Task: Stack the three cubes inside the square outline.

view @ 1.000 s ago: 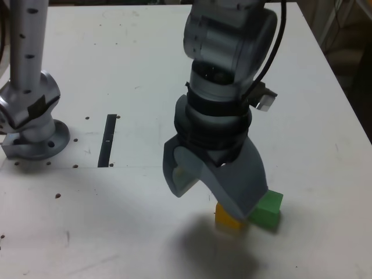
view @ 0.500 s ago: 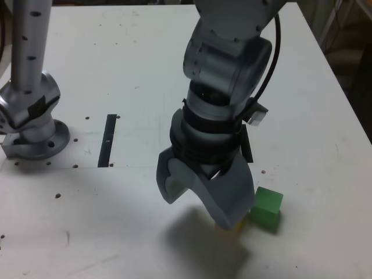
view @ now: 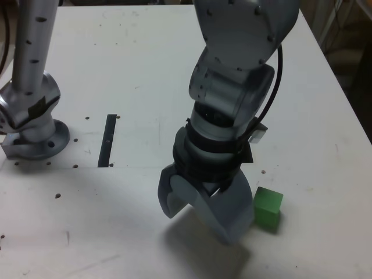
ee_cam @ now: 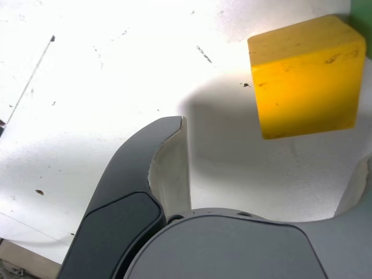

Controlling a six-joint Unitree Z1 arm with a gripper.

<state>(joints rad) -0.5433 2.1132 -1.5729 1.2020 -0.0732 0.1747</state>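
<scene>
Claw [view: 200,218]: spread wide, low over desk [view: 116,75] (nothing gripped)
Yellow cube [ee_cam: 305,75]: just beyond jaw tips, untouched
Green cube [view: 268,208]: at claw's 3 o'clock

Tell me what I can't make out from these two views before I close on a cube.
- Yellow cube: seen only in the wrist view; the open gripper hides it in the exterior view.
- Third cube: in neither view.
- Square outline: only a dark corner shows behind the arm, exterior view.
- Green cube: a sliver at the wrist view's edge.
</scene>
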